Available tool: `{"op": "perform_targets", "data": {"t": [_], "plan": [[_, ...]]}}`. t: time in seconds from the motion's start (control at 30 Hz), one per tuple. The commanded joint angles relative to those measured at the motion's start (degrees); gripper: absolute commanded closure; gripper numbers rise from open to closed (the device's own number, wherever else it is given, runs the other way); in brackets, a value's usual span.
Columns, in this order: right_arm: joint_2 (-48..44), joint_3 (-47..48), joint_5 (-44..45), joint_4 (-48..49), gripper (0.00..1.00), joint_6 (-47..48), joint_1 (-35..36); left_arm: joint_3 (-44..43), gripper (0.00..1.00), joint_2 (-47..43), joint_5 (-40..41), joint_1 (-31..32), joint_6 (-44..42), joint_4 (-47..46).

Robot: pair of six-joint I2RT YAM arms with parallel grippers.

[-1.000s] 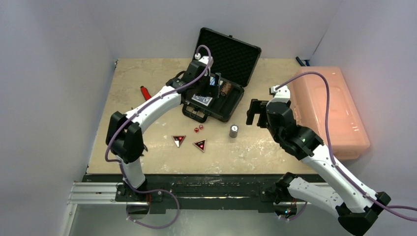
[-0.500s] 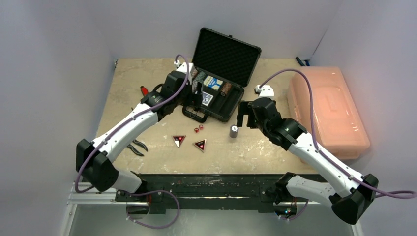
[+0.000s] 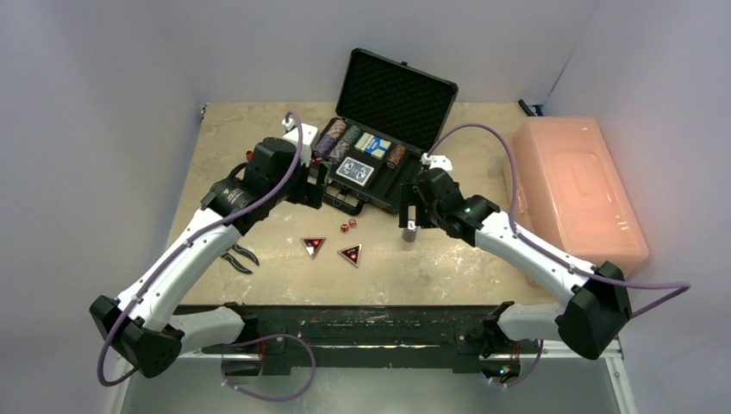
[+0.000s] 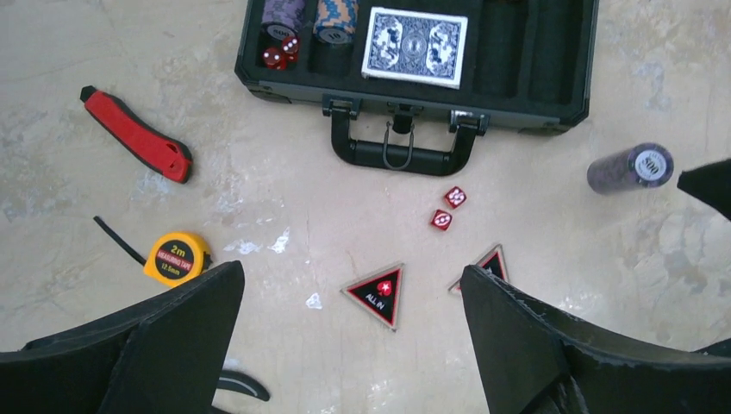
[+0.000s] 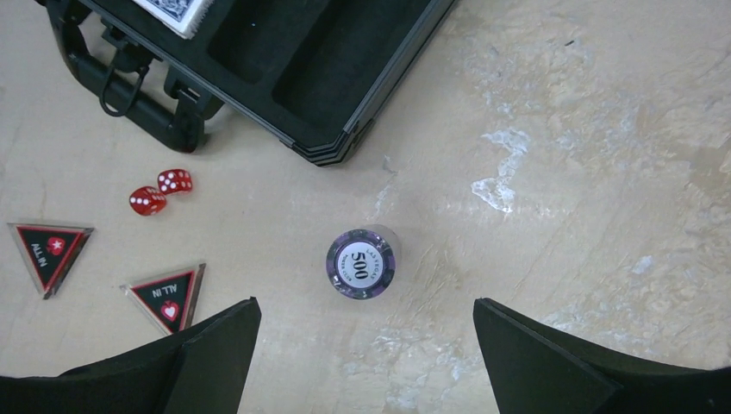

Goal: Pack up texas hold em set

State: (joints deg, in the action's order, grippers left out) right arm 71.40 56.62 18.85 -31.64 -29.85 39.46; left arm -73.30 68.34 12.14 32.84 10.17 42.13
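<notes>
The black briefcase (image 3: pixel 412 177) of the texas hold em set lies open at the back, with chip stacks (image 3: pixel 340 138), two card decks (image 3: pixel 355 172) and red dice (image 4: pixel 278 53) in its foam slots. Two more red dice (image 4: pixel 448 209) and two triangular red-black buttons (image 4: pixel 379 293) lie on the table in front of its handle. My left gripper (image 4: pixel 352 278) hovers open over these, holding nothing. A purple chip stack (image 5: pixel 362 261) stands alone on the table. My right gripper (image 5: pixel 366 304) is open just above and beside the stack, not touching it.
A large pink translucent bin (image 3: pixel 573 194) fills the right side of the table. A red-handled tool (image 4: pixel 138 142), a yellow tape measure (image 4: pixel 177 257) and dark pliers (image 3: pixel 234 256) lie at the left near my left arm.
My left arm has pulled back out of the briefcase toward the near left, still open. My right gripper has moved left to sit over the purple chip stack.
</notes>
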Motion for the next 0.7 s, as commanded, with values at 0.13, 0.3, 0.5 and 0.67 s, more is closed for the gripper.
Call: {"op": "perform_targets", "data": {"t": [0.13,0.3,0.5,0.67], "plan": [[6.71,0.52,-4.09,2.29,0.01,-1.26,-0.07,7.36,0.05,-5.36,-5.69,-0.14,-5.74,-2.43],[9.33,0.64,-4.61,3.15,0.04,-1.27,-0.08,7.95,0.05,-6.52,-6.66,-0.17,-6.4,-3.16],[12.19,1.01,-4.57,3.43,0.09,-1.39,0.0,7.93,0.07,-6.68,-6.95,-0.15,-6.73,-2.95],[13.87,1.47,-4.54,3.75,0.13,-1.62,-0.04,8.08,0.08,-6.81,-7.47,-0.17,-6.91,-2.9]]}}
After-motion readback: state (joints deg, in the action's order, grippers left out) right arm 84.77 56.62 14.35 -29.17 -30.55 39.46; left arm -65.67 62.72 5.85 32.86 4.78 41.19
